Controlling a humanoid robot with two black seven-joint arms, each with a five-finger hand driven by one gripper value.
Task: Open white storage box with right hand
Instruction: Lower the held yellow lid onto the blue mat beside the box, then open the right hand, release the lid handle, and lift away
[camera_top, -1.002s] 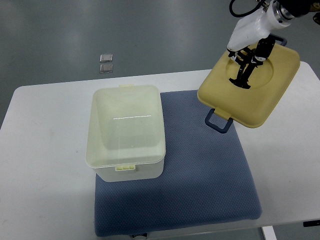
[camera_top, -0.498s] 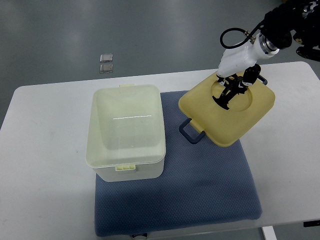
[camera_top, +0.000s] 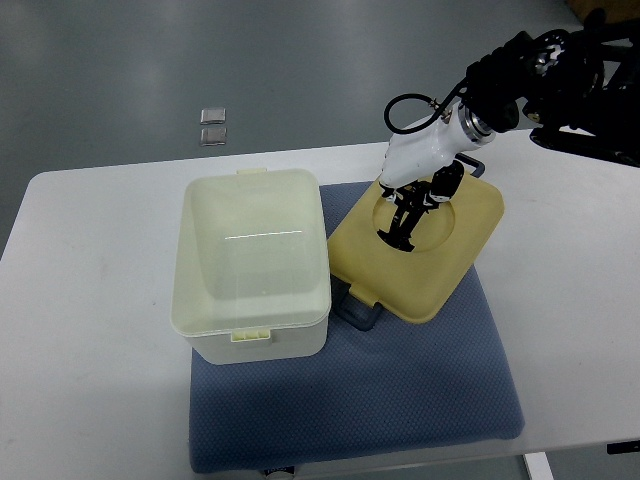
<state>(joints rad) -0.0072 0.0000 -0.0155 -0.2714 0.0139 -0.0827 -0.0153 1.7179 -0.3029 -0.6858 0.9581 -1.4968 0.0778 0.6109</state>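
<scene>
White storage box (camera_top: 255, 262) sits open at 9 o'clock of the yellow lid (camera_top: 415, 252), just beside it. Right hand (camera_top: 412, 208), fingers curled into the lid's round recess, holds it over the blue mat (camera_top: 400, 390); only 1 hand visible.

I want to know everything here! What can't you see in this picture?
All in the top view:
- The mat under the yellow lid: hidden by the lid.
- The right hand: its dark fingers blur together, so the grip is unclear.
- The two small squares on the floor: too small to tell.
- The left arm: out of view.
</scene>
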